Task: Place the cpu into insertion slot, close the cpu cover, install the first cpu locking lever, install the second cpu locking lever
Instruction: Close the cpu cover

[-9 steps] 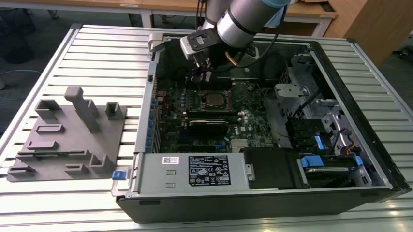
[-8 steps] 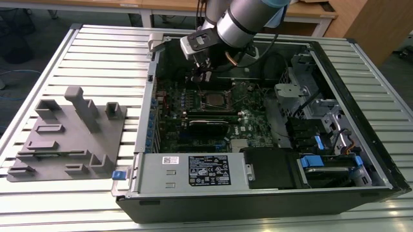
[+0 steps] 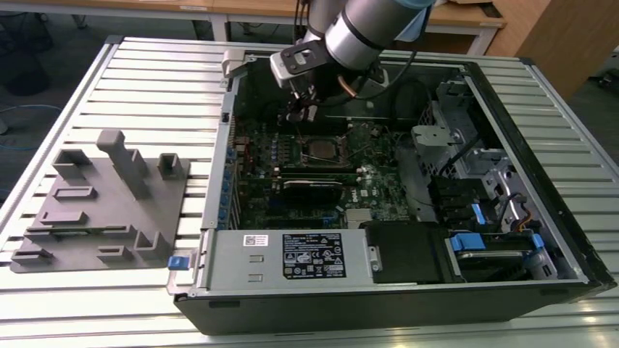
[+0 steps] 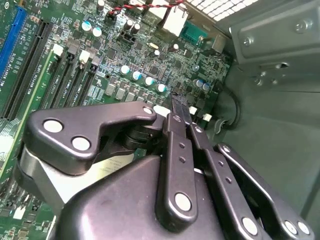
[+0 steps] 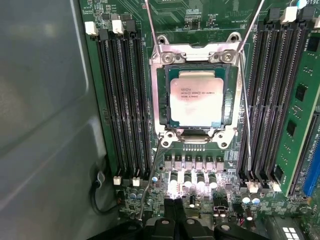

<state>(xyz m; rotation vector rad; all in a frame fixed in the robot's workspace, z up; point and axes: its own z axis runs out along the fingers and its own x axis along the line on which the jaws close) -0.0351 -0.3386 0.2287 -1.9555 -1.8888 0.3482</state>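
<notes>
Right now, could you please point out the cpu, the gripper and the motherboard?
cpu (image 5: 196, 98): first wrist view, centre of its silver top.
gripper (image 4: 181, 111): second wrist view, between its fingertips.
motherboard (image 4: 165, 60): second wrist view, its green surface.

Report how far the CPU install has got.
Done: the cpu sits in the insertion slot, with the cpu cover seemingly down over it. In hand: nothing that I can see; the gripper is shut, close by. Left: both locking levers look unlatched.

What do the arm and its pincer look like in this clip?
The arm is a silver-grey tube with a dark joint band and a pale grey block at the wrist. The pincer is black linked bars with round silver rivets.
</notes>
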